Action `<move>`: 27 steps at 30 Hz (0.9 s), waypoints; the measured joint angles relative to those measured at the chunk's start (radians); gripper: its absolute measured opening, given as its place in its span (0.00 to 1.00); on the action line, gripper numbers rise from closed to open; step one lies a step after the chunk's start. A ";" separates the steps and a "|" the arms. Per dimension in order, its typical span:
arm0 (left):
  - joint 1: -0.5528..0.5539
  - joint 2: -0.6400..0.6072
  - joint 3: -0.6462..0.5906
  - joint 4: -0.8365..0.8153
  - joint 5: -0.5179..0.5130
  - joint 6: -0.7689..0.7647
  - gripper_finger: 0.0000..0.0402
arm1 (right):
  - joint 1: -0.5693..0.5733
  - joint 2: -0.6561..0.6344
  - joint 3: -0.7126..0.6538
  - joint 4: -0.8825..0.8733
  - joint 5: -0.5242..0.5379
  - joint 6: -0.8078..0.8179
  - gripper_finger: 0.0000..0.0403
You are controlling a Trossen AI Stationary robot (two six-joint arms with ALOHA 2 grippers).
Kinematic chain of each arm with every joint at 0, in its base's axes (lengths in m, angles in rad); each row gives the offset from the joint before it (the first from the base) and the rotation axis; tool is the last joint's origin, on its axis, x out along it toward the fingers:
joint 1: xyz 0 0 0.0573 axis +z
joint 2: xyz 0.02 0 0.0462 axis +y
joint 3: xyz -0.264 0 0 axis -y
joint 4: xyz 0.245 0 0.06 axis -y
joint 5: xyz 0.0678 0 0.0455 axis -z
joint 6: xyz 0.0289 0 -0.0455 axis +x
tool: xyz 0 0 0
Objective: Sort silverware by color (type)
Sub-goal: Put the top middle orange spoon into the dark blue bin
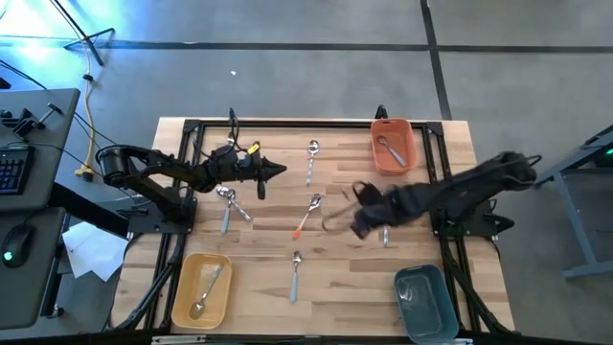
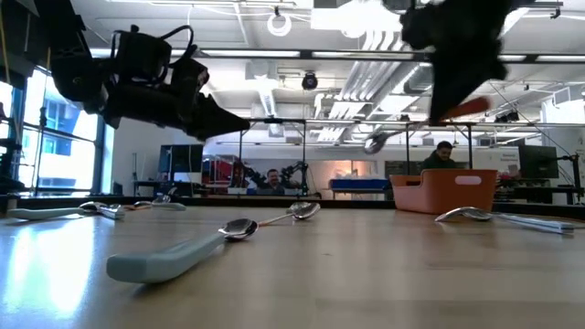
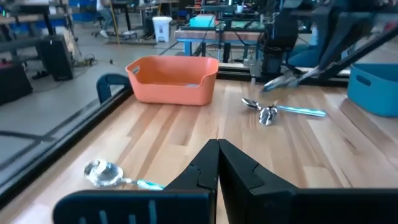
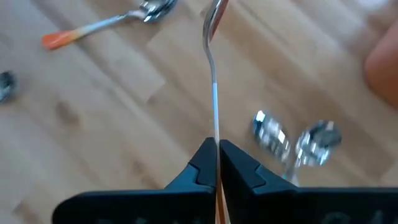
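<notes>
My right gripper hovers over the middle of the table, shut on an orange-handled spoon. My left gripper is shut, holds nothing and hangs above the table's left half. Loose silverware lies flat on the wood: an orange-handled spoon, light-blue-handled pieces, a small cluster under the left arm, and two pieces below the right gripper. One spoon lies in the orange bin, and another spoon in the yellow bin. My right gripper pinches the spoon between its two fingers where the thin metal stem meets the orange handle. The spoon lies across the fingers' line, with its bowl out on one side and its handle on the other. It is lifted clear of the table and slants down, bowl lowest.
A teal bin sits at the near right corner, the yellow bin at the near left, the orange bin at the far right. A black frame rims the table. A light-blue-handled spoon lies between the two near bins. People show beyond the table.
</notes>
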 joint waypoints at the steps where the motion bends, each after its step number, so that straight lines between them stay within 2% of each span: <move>1: -0.001 0.000 0.000 0.005 0.000 0.014 0.00 | 0.037 -0.011 0.000 -0.020 0.004 0.046 0.00; 13: -0.016 0.000 0.000 -0.007 0.004 0.021 0.00 | 0.408 -0.022 0.001 0.014 0.026 0.438 0.00; 20: -0.050 0.000 0.001 -0.011 0.001 0.020 0.00 | 0.661 -0.022 0.001 0.022 0.024 0.737 0.00; 27: -0.100 0.000 0.000 -0.026 -0.058 0.021 0.00 | 0.915 -0.022 0.001 0.029 0.009 1.122 0.00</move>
